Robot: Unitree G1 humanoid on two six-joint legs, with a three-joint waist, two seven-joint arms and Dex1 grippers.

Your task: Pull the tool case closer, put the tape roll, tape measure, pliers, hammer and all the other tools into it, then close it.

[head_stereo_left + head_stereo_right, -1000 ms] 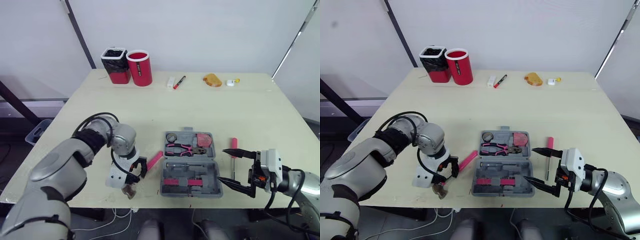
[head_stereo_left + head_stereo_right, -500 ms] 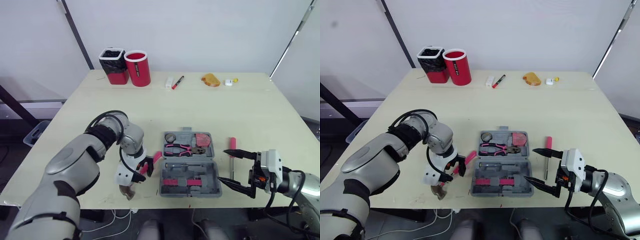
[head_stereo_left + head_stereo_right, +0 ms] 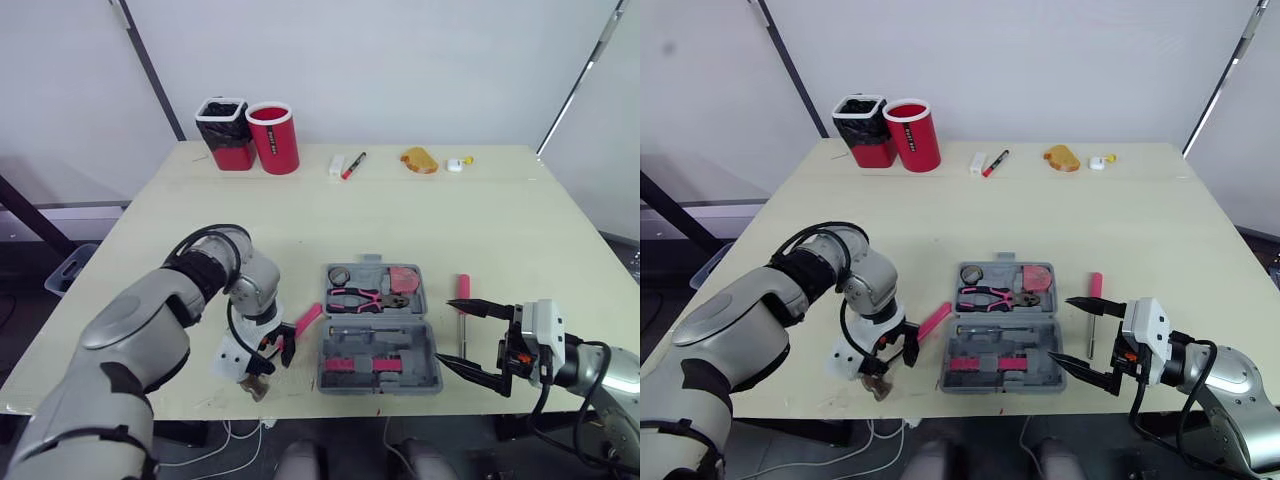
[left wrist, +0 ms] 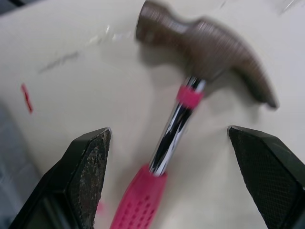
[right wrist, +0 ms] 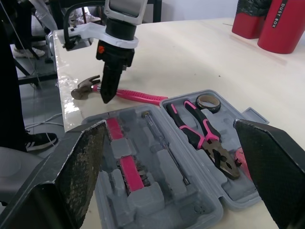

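Left gripper (image 3: 275, 348) is released and holds nothing. From the head cameras I see it low over the hammer (image 3: 308, 318), which lies on the table (image 3: 400, 220) just left of the case (image 3: 415, 352). The pink handle points toward the case and the head sits at the front edge. I read this as lining up a grab on the shaft, since the hammer is not yet packed. The case lies open and flat near me, with the pliers (image 3: 365, 297) and tape roll (image 3: 343, 275) already in their slots. Right gripper (image 3: 447, 331) is spread wide and empty, parked at the case's right side. The screwdriver (image 3: 464, 288) is on the table just beyond it, probably its next pick.

Left wrist view: the fingers (image 4: 90, 181) stand on either side of the chrome shaft without touching it, and the head rests on the table ahead. The straddle looks centred, so closing here should catch the neck or the top of the grip.

Right wrist view: its fingers are wide apart and frame the open case. Across the case, the left gripper points down at the hammer. Staying back keeps the right gripper out of the left arm's way.
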